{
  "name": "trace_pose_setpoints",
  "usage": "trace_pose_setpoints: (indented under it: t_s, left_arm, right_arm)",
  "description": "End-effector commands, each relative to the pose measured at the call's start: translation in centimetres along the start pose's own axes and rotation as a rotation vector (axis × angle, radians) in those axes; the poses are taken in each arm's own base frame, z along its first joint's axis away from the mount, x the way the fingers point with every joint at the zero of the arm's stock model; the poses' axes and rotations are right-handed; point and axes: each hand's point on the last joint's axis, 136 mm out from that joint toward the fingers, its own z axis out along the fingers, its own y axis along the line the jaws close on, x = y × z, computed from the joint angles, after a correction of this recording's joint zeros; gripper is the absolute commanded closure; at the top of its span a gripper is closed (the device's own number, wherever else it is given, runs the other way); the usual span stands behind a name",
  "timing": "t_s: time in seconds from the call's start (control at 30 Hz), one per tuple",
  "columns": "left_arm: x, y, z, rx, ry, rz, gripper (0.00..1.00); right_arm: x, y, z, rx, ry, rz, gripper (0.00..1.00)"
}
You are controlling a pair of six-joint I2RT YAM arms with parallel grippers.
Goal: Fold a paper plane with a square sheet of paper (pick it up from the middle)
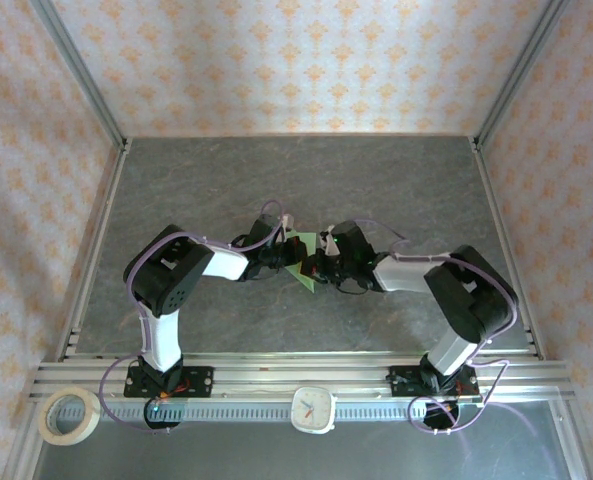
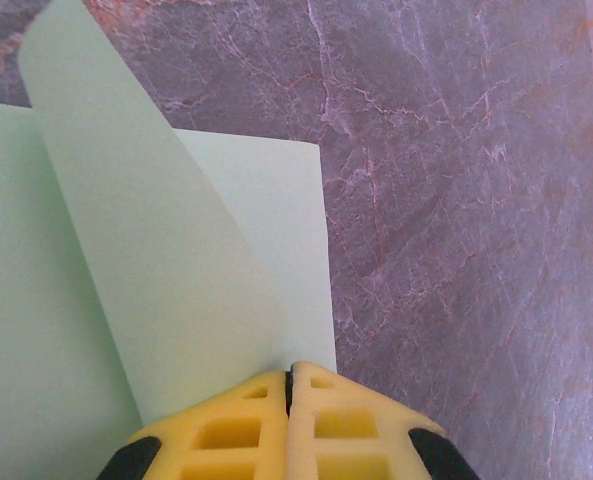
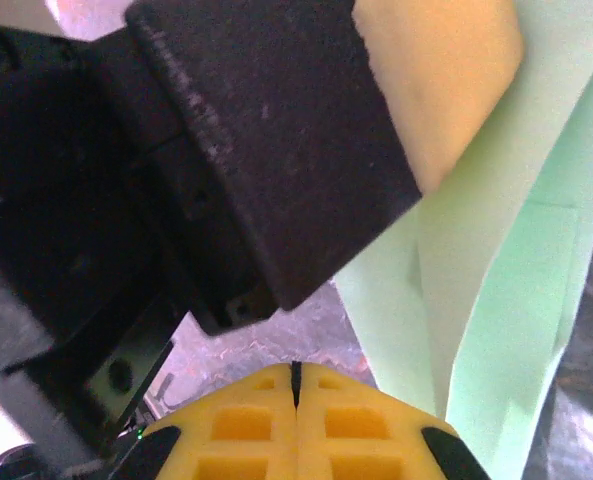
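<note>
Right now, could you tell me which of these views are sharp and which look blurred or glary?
Top external: evenly lit and sharp. Left wrist: green paper and marbled table crisp. Right wrist: left gripper looms close and blurred, paper soft, white glare in the lower-left corner.

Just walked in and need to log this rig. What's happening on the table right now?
Both arms meet mid-table over a pale green paper sheet that is only partly folded. The left claw is shut and appears to pinch a flap, holding it curled up above the flat part. The right claw is shut too, close beside the left one, with nothing visibly in it. The sheet is not yet a plane.
</note>
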Motion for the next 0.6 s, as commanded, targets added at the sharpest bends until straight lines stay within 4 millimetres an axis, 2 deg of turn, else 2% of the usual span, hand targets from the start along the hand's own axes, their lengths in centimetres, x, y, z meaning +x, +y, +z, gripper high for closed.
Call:
trace_pose_setpoints:
  t_s: [0.0,0.13,0.57]
  left_arm:
    - [3.2,3.5,0.8,-0.101,0.086,-0.038,0.97]
    - [3.1,3.4,0.7,-0.102,0.088,-0.033,0.97]
    - [3.4,3.9,0.7,-0.12,0.093,-0.037,0.97]
  right_arm:
    - [0.4,-2.5,1.0,0.083,0.015,0.023,1.0]
    - [1.5,-4.2,0.5,0.106,0.009,0.045,1.0]
    - [4.0,-6.2,-0.9,0.112,0.016,0.084,1.0]
